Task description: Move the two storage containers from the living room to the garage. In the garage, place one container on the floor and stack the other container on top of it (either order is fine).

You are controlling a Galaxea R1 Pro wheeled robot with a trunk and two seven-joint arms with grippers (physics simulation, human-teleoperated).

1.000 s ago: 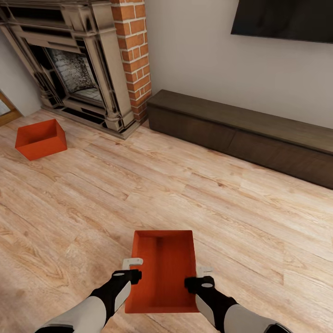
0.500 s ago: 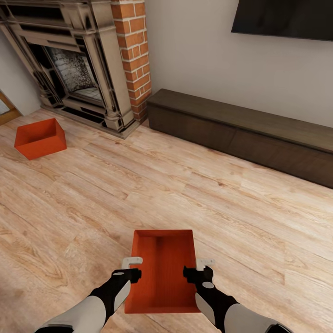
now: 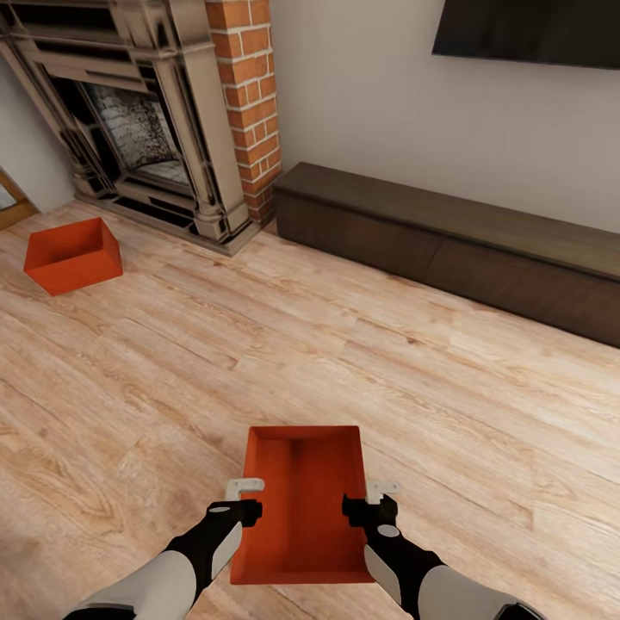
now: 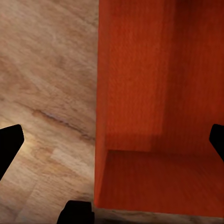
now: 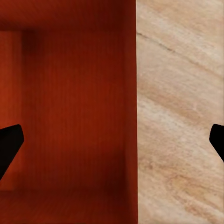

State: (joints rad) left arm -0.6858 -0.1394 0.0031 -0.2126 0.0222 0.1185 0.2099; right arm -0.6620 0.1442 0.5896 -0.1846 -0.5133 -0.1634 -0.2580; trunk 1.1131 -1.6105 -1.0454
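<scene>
Near storage container (image 3: 303, 504) sits on the wood plank floor (image 3: 370, 379) between both arms. Left gripper (image 3: 248, 498) and right gripper (image 3: 368, 499) each straddle a side wall, jaws apart, nothing clamped. Uneven closing could tilt it. Second container (image 3: 72, 255) waits by the fireplace (image 3: 138, 112).

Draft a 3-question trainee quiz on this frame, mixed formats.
1. True or false: the left gripper and right gripper straddle opposite walls of the near orange-red ribbed plastic bin.
2. What lies nearest the far orange-red plastic bin? A) wall-mounted black TV B) ornate dark fireplace C) long dark-brown bench
3. Fill in: both bins rest on light ____ plank floor.

Key: 1 true; 2 B; 3 wood.
</scene>
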